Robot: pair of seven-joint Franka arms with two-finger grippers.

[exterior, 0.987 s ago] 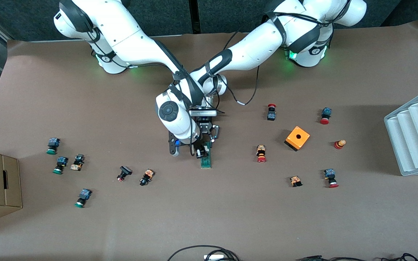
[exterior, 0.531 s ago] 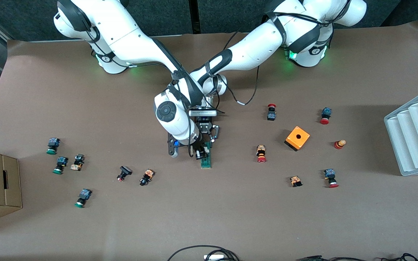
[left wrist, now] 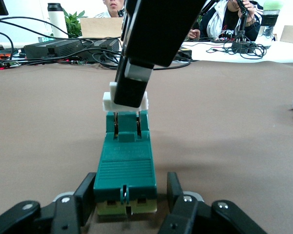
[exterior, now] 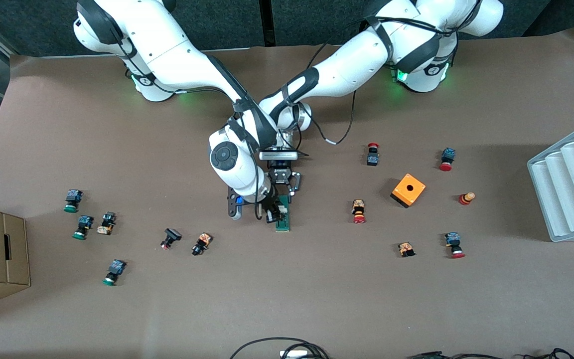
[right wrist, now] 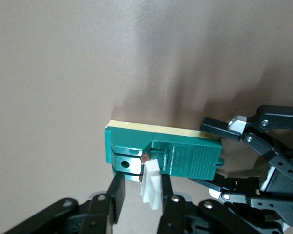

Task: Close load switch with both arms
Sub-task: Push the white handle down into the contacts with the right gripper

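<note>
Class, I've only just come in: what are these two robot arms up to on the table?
Both arms meet at the middle of the table over the load switch, a narrow dark-green block. The left gripper straddles the body's end on the table. The right gripper is closing around the white sliding piece at the other end. The piece sticks up from the body, so the switch looks not yet closed. Push buttons and an orange box lie scattered around, untouched.

Twelve push buttons [exterior: 73,199] (scattered), one load switch [exterior: 283,219], one orange box [exterior: 408,190].
</note>
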